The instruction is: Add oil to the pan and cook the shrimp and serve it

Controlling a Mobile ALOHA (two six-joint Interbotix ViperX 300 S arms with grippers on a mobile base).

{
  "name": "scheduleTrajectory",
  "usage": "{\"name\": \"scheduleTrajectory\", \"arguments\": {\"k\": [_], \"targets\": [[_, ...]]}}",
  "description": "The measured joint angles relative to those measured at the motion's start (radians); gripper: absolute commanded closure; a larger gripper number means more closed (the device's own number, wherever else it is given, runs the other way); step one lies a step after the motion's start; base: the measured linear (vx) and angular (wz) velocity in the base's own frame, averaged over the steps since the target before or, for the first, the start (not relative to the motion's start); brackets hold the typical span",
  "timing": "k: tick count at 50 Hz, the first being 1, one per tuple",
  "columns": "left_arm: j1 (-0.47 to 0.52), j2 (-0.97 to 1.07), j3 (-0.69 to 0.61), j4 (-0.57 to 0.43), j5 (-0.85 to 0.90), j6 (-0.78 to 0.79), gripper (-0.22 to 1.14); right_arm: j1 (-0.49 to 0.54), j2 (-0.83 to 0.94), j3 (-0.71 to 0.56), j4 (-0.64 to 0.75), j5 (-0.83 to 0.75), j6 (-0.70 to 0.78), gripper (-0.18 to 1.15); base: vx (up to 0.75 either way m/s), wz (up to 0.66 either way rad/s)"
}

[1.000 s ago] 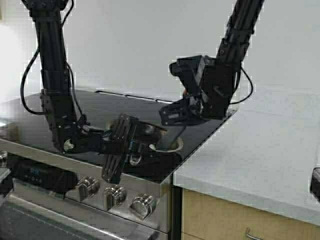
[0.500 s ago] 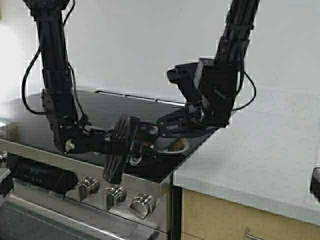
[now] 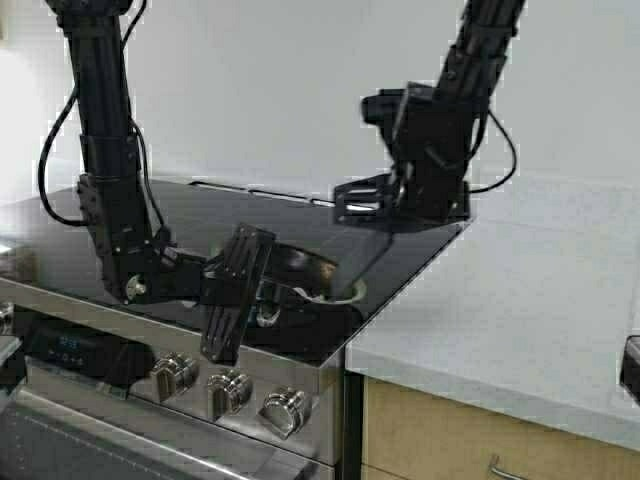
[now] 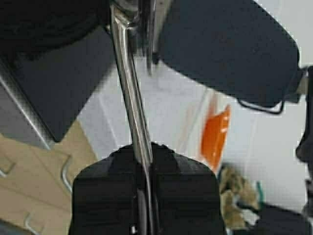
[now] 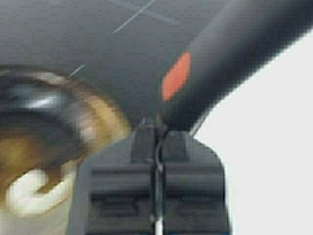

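Since the earlier frame I raised the right gripper (image 3: 362, 204), fingers clenched on the spatula (image 3: 352, 262); its blade slants down into the pan (image 3: 300, 268), whose handle (image 4: 131, 93) the left gripper (image 3: 262, 290) grasps.

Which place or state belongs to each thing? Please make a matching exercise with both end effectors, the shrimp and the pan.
1. left end effector
2. right end effector
3. shrimp
4. pan

a. on the stovetop
b. shut on the spatula
c. inside the pan
d. shut on the pan's handle

Pairs: 1-d, 2-b, 3-c, 4-a
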Motion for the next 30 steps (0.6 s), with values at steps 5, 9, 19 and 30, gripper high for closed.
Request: {"name": "scheduleTrajectory", "arguments": {"k": [5,9,19,30], "targets": [[0.008,-0.002,0.006,0.000,0.000,0.008,0.89,-0.049,0.000,-0.025,0.000,0.051,0.000,0.90,0.00,0.00],[0.009,-0.002,0.008,0.002,0.000,0.008,0.89,-0.069,0.011,-0.054,0.000,0.084,0.002,0.90,0.00,0.00],[0.008,-0.002,0.008,0.018,0.012,0.012,0.89,-0.072,0.038,-0.101,-0.003,0.104,0.009,0.90,0.00,0.00],[0.008,-0.005,0.008,0.026,0.021,0.014,0.89,-0.072,0.040,-0.133,-0.003,0.120,0.005,0.90,0.00,0.00]]}}
